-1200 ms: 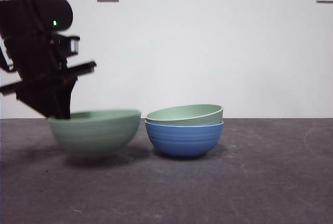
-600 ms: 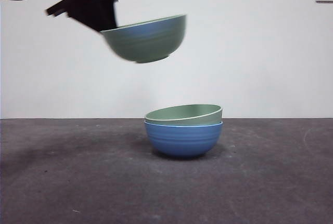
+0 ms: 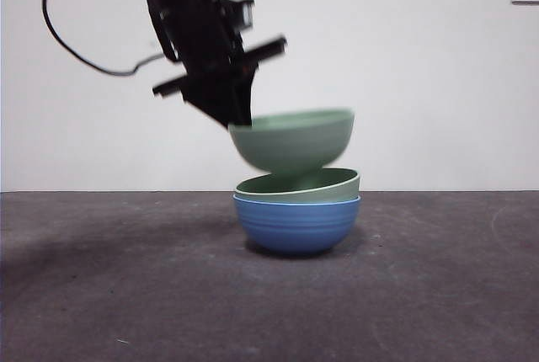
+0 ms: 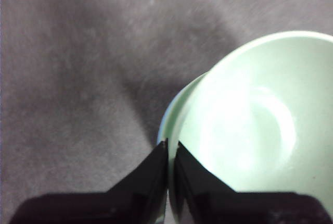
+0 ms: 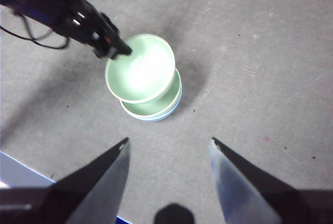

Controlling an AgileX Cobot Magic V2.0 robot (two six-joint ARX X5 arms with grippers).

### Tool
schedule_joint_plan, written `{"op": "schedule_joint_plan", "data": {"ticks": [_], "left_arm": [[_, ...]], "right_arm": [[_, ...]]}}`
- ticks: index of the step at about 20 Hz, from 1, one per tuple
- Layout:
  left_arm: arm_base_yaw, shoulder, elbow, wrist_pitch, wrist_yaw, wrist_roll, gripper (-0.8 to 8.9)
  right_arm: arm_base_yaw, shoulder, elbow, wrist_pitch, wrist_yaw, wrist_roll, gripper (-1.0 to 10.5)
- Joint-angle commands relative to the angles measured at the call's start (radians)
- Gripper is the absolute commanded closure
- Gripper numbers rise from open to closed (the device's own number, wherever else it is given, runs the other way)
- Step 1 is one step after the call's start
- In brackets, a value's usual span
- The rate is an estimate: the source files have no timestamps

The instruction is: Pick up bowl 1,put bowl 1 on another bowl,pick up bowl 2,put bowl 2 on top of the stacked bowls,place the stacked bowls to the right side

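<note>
Now the left gripper pinches the left rim of bowl 2, its fingers closed on the pale green rim with only a thin slit between them. Bowl 2 hangs in the air, roughly level, directly over the two bowls already nested on the grey counter; its base sits just above, perhaps barely inside, the mouth of bowl 1. Bowl 1, also pale green, rests slightly tilted in another bowl, the blue ridged one. The right gripper waits high and well back from the stack, its fingers about half open and holding nothing.
</note>
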Motion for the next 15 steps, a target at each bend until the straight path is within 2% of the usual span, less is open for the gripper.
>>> {"op": "schedule_joint_plan", "data": {"ticks": [1, 11, 12, 15], "left_arm": [[-0.006, 0.029, 0.002, 0.014, -0.016, 0.020, 8.19], [-0.049, 0.061, 0.002, 0.029, -0.024, 0.077, 8.10], [-0.051, 0.061, 0.002, 0.030, -0.025, 0.082, 7.93], [-0.051, 0.061, 0.002, 0.024, -0.026, 0.081, 6.40]], "right_arm": [[0.002, 0.000, 0.000, 0.002, 0.002, 0.003, 6.9], [0.002, 0.008, 0.000, 0.001, 0.000, 0.003, 6.9], [0.002, 0.008, 0.000, 0.001, -0.003, 0.003, 6.9], [0.002, 0.008, 0.000, 0.001, -0.004, 0.003, 6.9]]}}
